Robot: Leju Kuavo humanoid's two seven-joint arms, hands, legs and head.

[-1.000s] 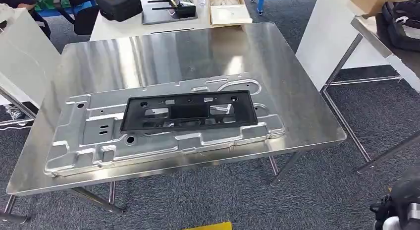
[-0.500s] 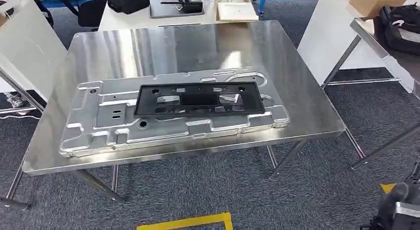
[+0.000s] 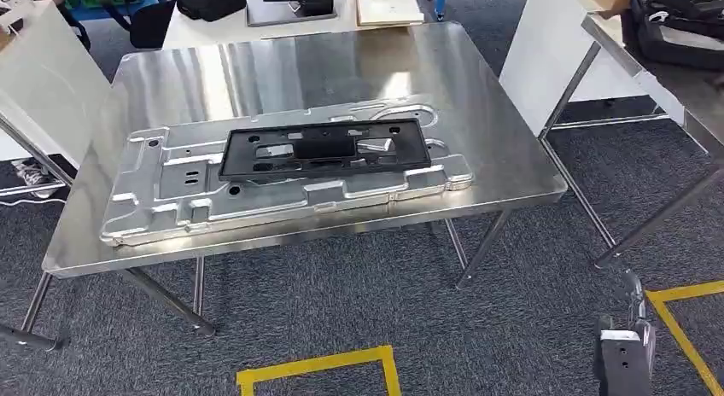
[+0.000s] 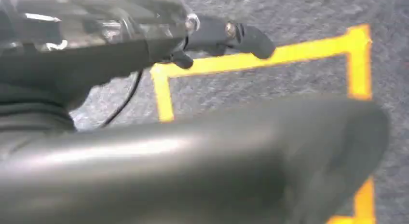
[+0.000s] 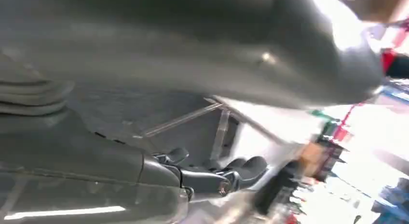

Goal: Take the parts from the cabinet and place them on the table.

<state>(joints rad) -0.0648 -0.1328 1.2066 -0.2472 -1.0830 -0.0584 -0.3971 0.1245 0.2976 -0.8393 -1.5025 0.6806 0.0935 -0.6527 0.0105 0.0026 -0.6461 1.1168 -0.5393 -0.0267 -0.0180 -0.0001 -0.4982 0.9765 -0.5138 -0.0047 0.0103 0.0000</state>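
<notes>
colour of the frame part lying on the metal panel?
Black frame, on the silver panel; clearest in head view.

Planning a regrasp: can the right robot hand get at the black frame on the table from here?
Probably not yet. The right robot hand hangs low over the carpet, apart from the table; the black frame lies uncovered on the silver panel.

The shiny steel table [image 3: 512, 157] carries a wide embossed silver sheet-metal panel [image 3: 171, 204] across its near half, and a black rectangular plastic frame [image 3: 324, 148] lies flat on top of it — both low. Bare steel lies behind them toward the far edge and along the right side. A white board [image 3: 546, 55] stands close off the right edge; a second white table [image 3: 205, 29] abuts the far edge — cluttered.
</notes>
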